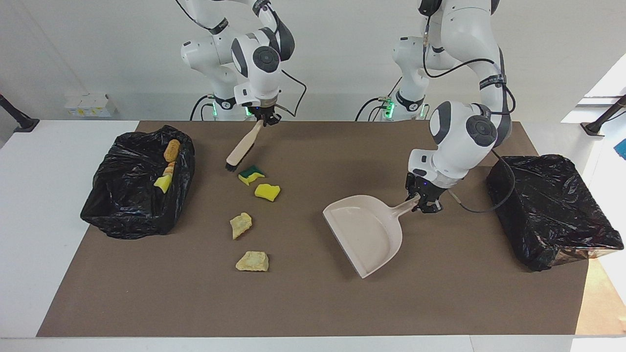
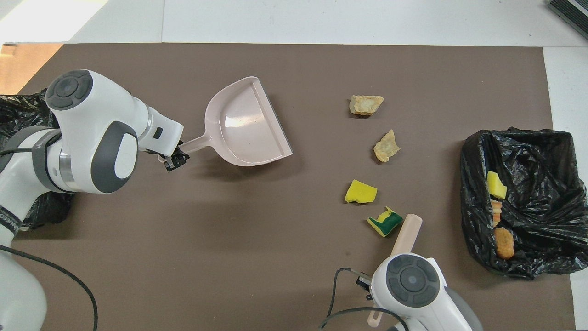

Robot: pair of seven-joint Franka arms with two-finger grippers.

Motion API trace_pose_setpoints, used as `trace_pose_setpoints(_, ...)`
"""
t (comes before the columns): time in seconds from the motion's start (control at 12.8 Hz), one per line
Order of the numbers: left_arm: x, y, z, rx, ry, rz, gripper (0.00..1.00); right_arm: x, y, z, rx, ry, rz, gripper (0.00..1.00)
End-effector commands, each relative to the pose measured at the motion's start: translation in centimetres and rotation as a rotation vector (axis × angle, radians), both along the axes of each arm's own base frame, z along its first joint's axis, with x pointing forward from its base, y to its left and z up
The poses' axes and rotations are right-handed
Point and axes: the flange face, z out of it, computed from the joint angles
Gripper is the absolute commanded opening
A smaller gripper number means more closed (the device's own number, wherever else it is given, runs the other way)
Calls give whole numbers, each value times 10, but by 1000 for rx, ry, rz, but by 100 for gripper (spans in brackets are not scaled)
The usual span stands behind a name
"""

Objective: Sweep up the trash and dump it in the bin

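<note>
Brown mat [image 1: 313, 303] on a white tabletop [image 1: 44, 205]. Glossy black bin liners [image 1: 137, 195]. Pale pink-beige dustpan [image 1: 364, 232], beige brush [image 1: 242, 149] with dark bristles. Yellow-and-green sponge scraps [image 1: 251, 174], pale yellow foam chunks [image 1: 252, 261], one orange-brown lump [image 1: 171, 150].

Overhead, the right arm's white wrist housing [image 2: 415, 282] at six o'clock hides the beige wooden hand brush's handle [image 2: 406, 233], and the nine-o'clock edge crops the crumpled black plastic bin bag [image 2: 18, 103].
</note>
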Motion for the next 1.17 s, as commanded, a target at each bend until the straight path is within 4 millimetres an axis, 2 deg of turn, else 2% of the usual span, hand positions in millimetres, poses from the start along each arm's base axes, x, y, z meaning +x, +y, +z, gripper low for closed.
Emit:
trace_pose_setpoints(0.0,-18,-22,6,100,-24,-149,0,17,-3,-9,94,-43,41,0)
trace_pose_setpoints(0.08,-25,-39,6,131,-28,-202,0,37,-6,-16,122,-72,43,0)
trace_pose_setpoints(0.31,-50,-81,6,148,-25,-218,0,105,30,-15,184,-93,45,0)
trace_pose_setpoints(0.55,-72,-105,-8,232,-7,-140,0,153,64,-15,265,-93,16,0)
trace_pose_setpoints(0.62,-76,-110,-8,241,5,-117,0,162,80,-17,282,-88,22,0)
trace_pose_setpoints(0.78,-86,-121,-8,258,25,-84,0,172,99,2,345,-82,-4,0)
trace_pose_setpoints(0.94,-86,-121,-4,276,20,-85,0,178,109,11,358,-63,6,0)
trace_pose_setpoints(1.09,-87,-123,-4,285,12,-91,0,166,126,8,366,-48,82,0)
